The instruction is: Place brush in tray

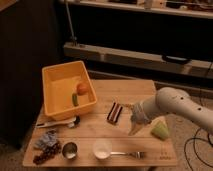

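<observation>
Currently the brush (57,123) lies flat on the wooden table (125,90), outside the tray (51,76) and just beside its near wall, with the white handle running left and the small dark head at the right end. The tray stands on the left rear part of the table, and inside it sit a small orange thing (82,88) and a green thing (75,99), close together near the right wall. The white arm (175,106) reaches in from the right, and its gripper (133,126) hangs over the table to the right of the middle, well apart from the brush and the tray; whether it is spread or closed I cannot tell, and nothing shows in its grasp. Just left of the gripper lies a short dark block (115,112) with red stripes. To its right, near the table's edge, stands a pale green piece (160,130). Along the front edge are a white round dish (101,148) with a metal utensil (129,154) beside it, a small metal cup (69,149), a crumpled bluish wrapper (47,140) and a dark cluster (42,156).
</observation>
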`<act>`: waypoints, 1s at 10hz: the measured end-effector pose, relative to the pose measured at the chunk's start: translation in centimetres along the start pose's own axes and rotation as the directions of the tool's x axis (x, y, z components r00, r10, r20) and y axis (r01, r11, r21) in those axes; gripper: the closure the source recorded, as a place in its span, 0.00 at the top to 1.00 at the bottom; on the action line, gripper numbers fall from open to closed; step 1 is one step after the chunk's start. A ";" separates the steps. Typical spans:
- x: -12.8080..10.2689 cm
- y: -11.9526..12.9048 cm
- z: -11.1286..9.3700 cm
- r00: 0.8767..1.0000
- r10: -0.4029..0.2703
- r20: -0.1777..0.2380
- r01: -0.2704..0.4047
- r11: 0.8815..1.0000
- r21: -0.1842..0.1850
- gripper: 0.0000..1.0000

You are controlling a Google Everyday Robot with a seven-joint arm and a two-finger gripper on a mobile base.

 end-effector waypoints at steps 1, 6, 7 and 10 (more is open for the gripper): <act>0.6 0.0 0.2 0.990 0.144 0.002 -0.144 0.989 -0.024 0.80; 1.2 -0.1 0.8 0.936 0.351 0.002 -0.350 0.933 -0.080 0.80; 1.1 -0.1 1.0 0.938 0.347 0.002 -0.345 0.935 -0.082 0.80; 1.8 -0.2 0.6 0.855 0.519 0.018 -0.519 0.855 0.012 0.80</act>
